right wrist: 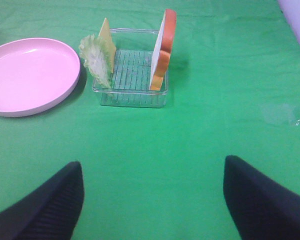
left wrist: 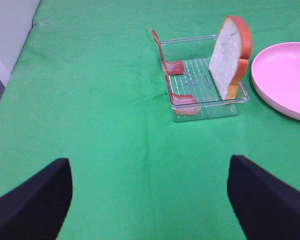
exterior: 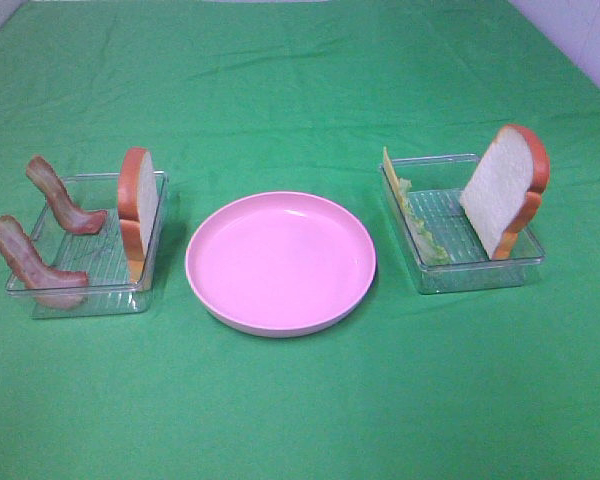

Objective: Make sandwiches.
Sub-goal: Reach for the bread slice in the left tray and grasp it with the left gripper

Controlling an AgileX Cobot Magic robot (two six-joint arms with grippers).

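No sandwich is stacked; the parts stand apart. A bread slice (exterior: 138, 205) leans in the left clear tray (exterior: 80, 295) with two bacon strips (exterior: 60, 195). They also show in the left wrist view: bread (left wrist: 230, 52), bacon (left wrist: 170, 67). Another bread slice (exterior: 505, 190) leans in the right tray (exterior: 470, 275) with lettuce (exterior: 420, 225) and a yellow cheese square (exterior: 387, 165). The right wrist view shows that bread (right wrist: 162, 50), lettuce (right wrist: 96, 60) and cheese (right wrist: 107, 40). My left gripper (left wrist: 150, 200) and right gripper (right wrist: 152, 197) are open, empty, well short of the trays.
A round pink plate (exterior: 280, 300) sits bare between the two trays, on a green cloth (exterior: 300, 420) that covers the table. The plate's edge shows in the left wrist view (left wrist: 285, 75) and the right wrist view (right wrist: 32, 75). Neither arm shows in the exterior view.
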